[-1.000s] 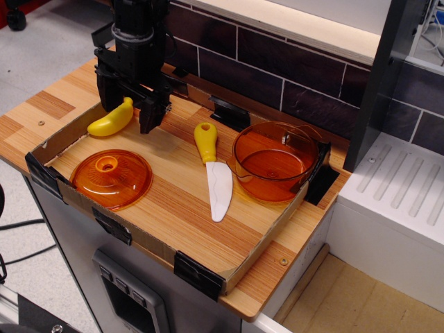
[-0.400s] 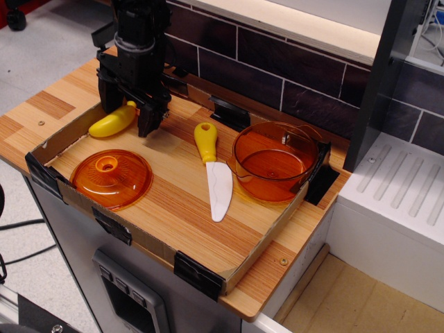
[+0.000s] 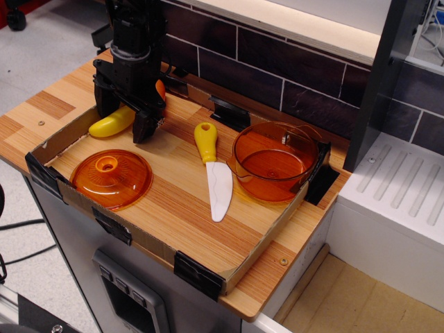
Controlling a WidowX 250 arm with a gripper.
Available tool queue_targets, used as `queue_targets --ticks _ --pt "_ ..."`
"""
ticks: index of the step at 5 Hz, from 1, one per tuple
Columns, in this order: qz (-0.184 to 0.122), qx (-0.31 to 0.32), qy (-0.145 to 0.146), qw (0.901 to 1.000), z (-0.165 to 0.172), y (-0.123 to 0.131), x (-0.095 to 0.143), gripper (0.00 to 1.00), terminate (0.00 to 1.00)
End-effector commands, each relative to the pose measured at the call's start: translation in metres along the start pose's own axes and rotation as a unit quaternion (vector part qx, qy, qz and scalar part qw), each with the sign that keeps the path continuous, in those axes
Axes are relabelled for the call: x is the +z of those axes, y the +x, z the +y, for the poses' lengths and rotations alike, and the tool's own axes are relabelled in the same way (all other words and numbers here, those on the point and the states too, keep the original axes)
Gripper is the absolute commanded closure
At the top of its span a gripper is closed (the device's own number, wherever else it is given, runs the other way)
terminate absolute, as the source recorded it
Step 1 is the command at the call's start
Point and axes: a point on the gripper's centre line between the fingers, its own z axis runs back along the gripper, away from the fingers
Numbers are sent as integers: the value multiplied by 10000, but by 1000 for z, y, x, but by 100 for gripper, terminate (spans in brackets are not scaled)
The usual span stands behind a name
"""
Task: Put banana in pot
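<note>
The yellow banana lies at the back left of the cardboard tray. My black gripper is open and reaches down over the banana's right end, with one finger on each side; that end is hidden behind the fingers. The transparent orange pot stands empty at the tray's right side, well away from the gripper.
An orange domed lid lies at the tray's front left. A toy knife with a yellow handle lies between lid and pot. A small orange object shows behind the gripper. A dark tiled wall runs along the back.
My gripper has shifted left and slightly down, so its open fingers now straddle the banana's right end. The banana, pot, lid and knife have not moved.
</note>
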Motion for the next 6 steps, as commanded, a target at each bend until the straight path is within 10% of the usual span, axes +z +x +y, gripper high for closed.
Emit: queue_targets --ticks 1,4,6 --pt "-129 175 166 9996 10 1 3 100 0" --pt "-355 988 134 9944 13 3 82 100 0" --pt "-270 748 -192 9967 -52 8 114 100 0"
